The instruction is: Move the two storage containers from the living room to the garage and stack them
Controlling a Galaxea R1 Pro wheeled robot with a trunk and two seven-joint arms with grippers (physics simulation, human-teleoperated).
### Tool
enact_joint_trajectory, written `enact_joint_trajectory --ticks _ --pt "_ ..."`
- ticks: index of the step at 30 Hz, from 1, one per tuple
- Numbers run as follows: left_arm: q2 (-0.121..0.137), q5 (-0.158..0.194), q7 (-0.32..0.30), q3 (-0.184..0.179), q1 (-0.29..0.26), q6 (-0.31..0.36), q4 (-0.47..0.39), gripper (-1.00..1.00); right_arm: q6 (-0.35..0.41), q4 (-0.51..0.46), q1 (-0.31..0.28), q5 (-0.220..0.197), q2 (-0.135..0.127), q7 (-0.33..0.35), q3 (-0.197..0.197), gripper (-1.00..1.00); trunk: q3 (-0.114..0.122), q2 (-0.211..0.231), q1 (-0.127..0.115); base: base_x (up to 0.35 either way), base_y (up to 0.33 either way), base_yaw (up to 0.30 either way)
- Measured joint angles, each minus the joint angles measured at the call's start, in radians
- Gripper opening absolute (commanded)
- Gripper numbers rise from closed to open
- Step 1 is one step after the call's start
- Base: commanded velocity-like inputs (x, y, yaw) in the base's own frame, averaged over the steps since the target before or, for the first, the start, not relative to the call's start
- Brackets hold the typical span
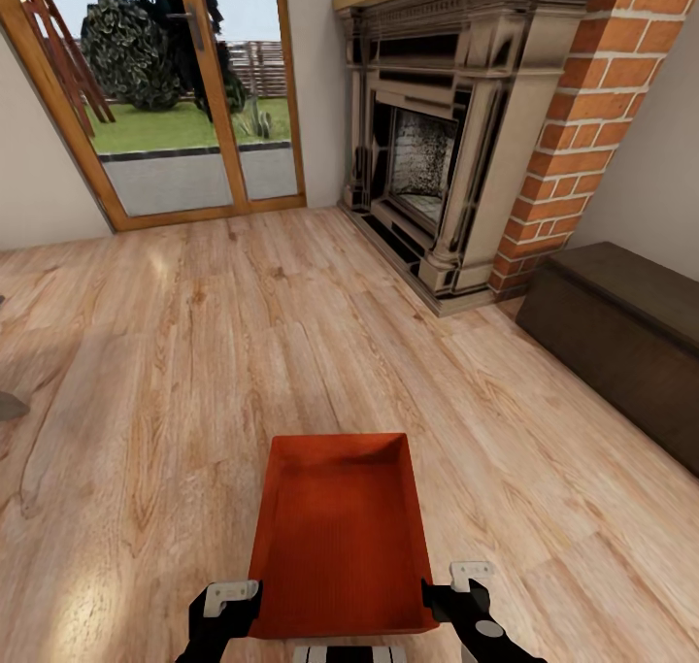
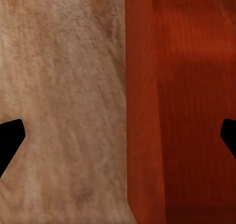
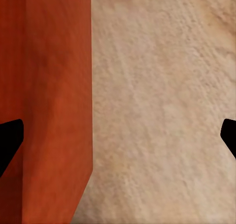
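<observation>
Orange-red storage container (image 1: 340,537) sits low centre in head view, open top up, ribbed bottom visible, nothing inside. Light wood-plank floor (image 1: 194,352) of the living room around it, the two hands at its near end.

Left hand (image 1: 229,605): black w/ pale fingertip, at the container's near left corner. In left wrist view the fingers (image 2: 11,135) stand wide apart, one dark tip each side of the picture, and the container's left wall (image 2: 142,111) runs up between them – one finger outside over the floor, the other over the ribbed inside. No pad seen touching the wall, so spread, not clamped.

Right hand (image 1: 464,585): same setup at near right corner. Right wrist view shows its fingers (image 3: 10,138) also wide apart, straddling the container's right wall (image 3: 59,101), floor planks on the outer side. Spread too, no contact visible.

Whether the bin rests on the floor, part of the hands or the robot's front can't tell; a pale part of the robot (image 1: 349,653) shows just under its near edge.

Room ahead: ornate fireplace (image 1: 427,139) w/ red-brick column (image 1: 592,110) at right, dark brown low chest (image 1: 621,333) against the right wall, glass patio door (image 1: 175,90) in wood frame at upper left w/ lawn, bushes and fence outside. Cream walls.
</observation>
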Motion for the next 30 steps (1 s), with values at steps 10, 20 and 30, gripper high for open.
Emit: enact_joint_trajectory --ticks 10,20,30 --pt "0.001 -0.001 0.001 0.0 0.0 0.001 0.022 1.0 0.0 0.0 0.0 0.0 0.0 0.0 0.0 1.0 0.0 0.0 0.0 0.0 0.0 0.0" --pt "0.001 -0.001 0.002 0.0 0.0 0.001 0.035 1.0 0.0 0.0 0.0 0.0 0.0 0.0 0.0 1.0 0.0 0.0 0.0 0.0 0.0 0.0" --pt "0.001 -0.001 0.003 0.0 0.0 0.001 0.035 1.0 0.0 0.0 0.0 0.0 0.0 0.0 0.0 1.0 0.0 0.0 0.0 0.0 0.0 0.0"
